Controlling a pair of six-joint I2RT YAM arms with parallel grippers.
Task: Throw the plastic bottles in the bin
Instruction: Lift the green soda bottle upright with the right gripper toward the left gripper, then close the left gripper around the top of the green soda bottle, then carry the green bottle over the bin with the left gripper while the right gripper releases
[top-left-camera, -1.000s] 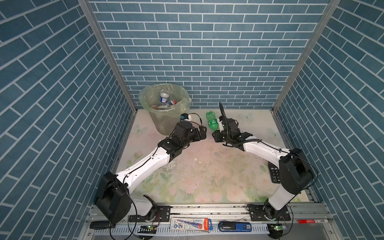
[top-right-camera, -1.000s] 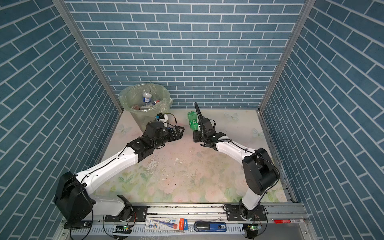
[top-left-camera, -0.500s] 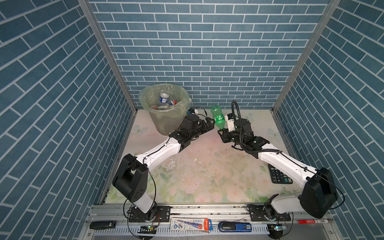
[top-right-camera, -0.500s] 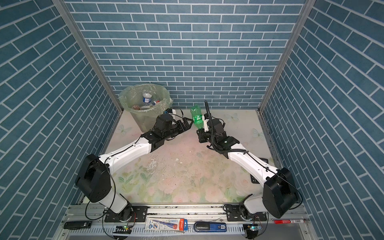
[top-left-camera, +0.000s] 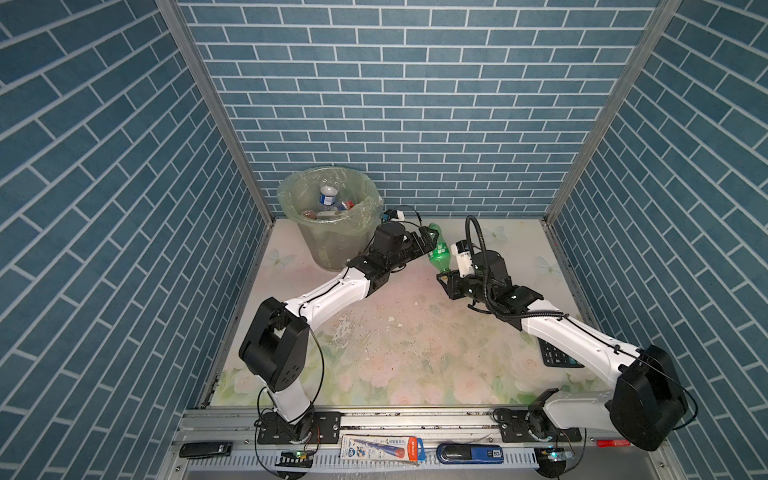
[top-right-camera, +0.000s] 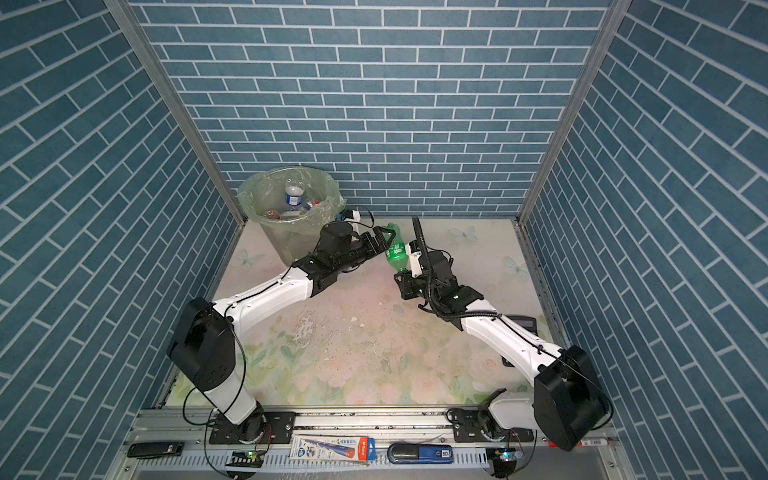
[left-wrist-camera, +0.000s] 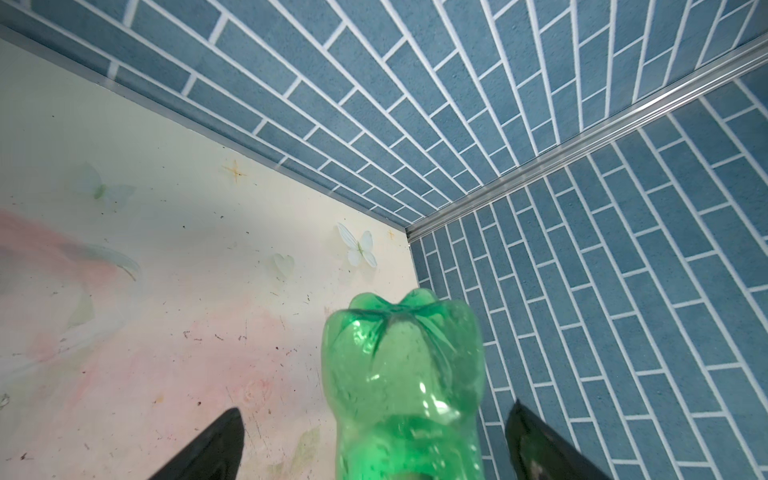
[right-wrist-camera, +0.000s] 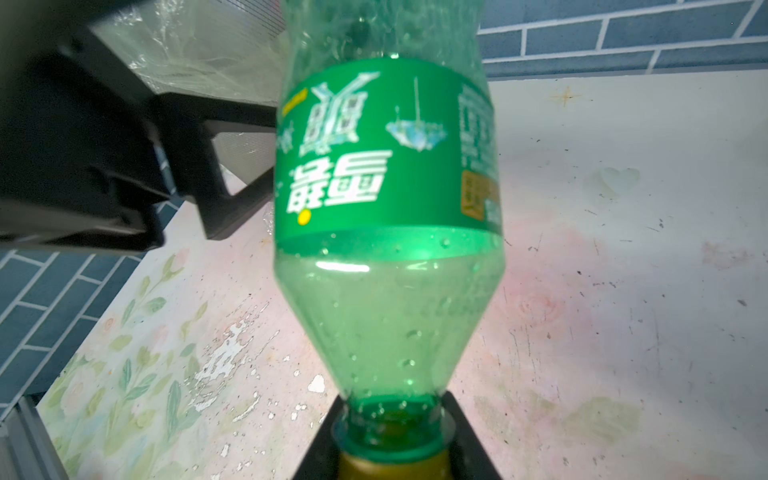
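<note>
You had green bottle (right-wrist-camera: 386, 187) pinched at neck in right gripper (right-wrist-camera: 392, 451); left gripper (right-wrist-camera: 253, 153) sat beside label, bin (right-wrist-camera: 187, 50) behind.

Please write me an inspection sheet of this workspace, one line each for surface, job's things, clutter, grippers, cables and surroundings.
Surface: table with a flower print, worn, white flakes near the middle.
Job's things: green bottle held off the table; bin in the far left corner, with several bottles inside.
Clutter: calculator partly under the right arm; small tools on the front rail.
Grippers: right gripper shut on the green bottle's neck; left gripper open, its fingers on both sides of the bottle's base, not touching.
Cables: black hose loops over the right wrist; thin wire by the left arm's base.
Surroundings: blue brick walls on three sides.
</note>
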